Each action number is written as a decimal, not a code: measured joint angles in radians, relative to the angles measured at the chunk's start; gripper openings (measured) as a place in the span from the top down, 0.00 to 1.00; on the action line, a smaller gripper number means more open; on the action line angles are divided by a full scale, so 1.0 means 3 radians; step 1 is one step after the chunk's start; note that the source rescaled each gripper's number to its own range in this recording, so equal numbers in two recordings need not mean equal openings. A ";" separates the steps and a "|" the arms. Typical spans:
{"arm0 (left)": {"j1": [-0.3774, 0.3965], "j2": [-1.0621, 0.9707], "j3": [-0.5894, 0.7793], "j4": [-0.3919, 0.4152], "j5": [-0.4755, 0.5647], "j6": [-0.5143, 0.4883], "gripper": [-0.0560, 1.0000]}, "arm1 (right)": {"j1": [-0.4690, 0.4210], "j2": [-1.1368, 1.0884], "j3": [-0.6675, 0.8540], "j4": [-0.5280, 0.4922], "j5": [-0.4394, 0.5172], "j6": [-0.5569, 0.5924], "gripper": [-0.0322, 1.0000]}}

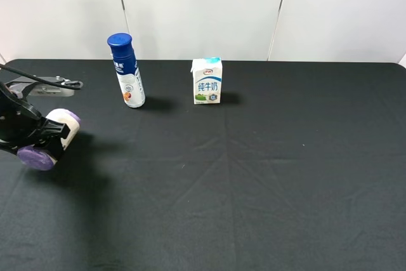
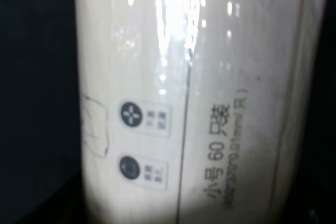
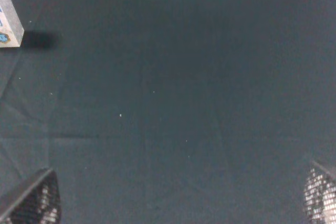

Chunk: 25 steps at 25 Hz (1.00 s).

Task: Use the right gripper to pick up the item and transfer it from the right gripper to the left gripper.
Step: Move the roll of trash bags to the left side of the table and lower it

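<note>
The item, a stubby cream-white roll of plastic bags with lilac-purple ends, is held tilted above the black table at the far left. My left gripper is shut on its middle. In the left wrist view the item's cream wall with small print fills the picture, and the fingers are hidden in the dark sides. My right gripper is open and empty over bare cloth. Only its two spread fingertips show in the right wrist view. The right arm is out of the exterior high view.
A taller blue-capped white bottle and a small white-and-blue milk carton stand at the back of the black-clothed table. The carton's corner also shows in the right wrist view. A white wall stands behind.
</note>
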 joint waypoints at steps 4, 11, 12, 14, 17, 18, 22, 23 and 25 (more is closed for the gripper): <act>-0.0171 0.0000 0.0000 -0.0074 0.0000 0.0163 0.94 | 0.0000 0.0000 0.0000 0.0000 0.0000 0.0000 0.00; -0.0335 0.0000 0.0000 -0.0188 0.0072 0.0186 0.95 | 0.0000 0.0000 0.0000 0.0000 0.0000 0.0000 0.00; -0.0345 0.0000 0.0000 -0.0219 0.0077 0.0186 0.95 | 0.0000 0.0000 0.0000 0.0000 0.0000 0.0000 0.00; -0.0345 0.0000 0.0000 -0.0250 0.0088 0.0186 0.95 | 0.0000 0.0000 0.0000 0.0000 0.0000 0.0000 0.00; -0.0345 0.0000 0.0000 -0.0260 0.0124 0.0252 0.95 | 0.0000 0.0000 0.0000 0.0000 0.0000 0.0000 0.00; -0.0345 0.0000 0.0000 -0.0260 0.0131 0.0294 0.95 | 0.0000 0.0000 0.0000 0.0000 0.0000 0.0000 0.00; -0.0345 0.0000 0.0000 -0.0286 0.0087 0.0377 0.68 | 0.0000 0.0000 0.0000 0.0000 0.0000 0.0000 0.00; -0.0345 0.0000 -0.0001 -0.0313 0.0043 0.0377 0.44 | 0.0000 0.0000 0.0000 0.0000 0.0000 0.0000 0.00; -0.0345 0.0000 -0.0004 -0.0364 -0.0020 0.0381 0.18 | 0.0000 0.0000 0.0000 0.0000 0.0000 0.0000 0.00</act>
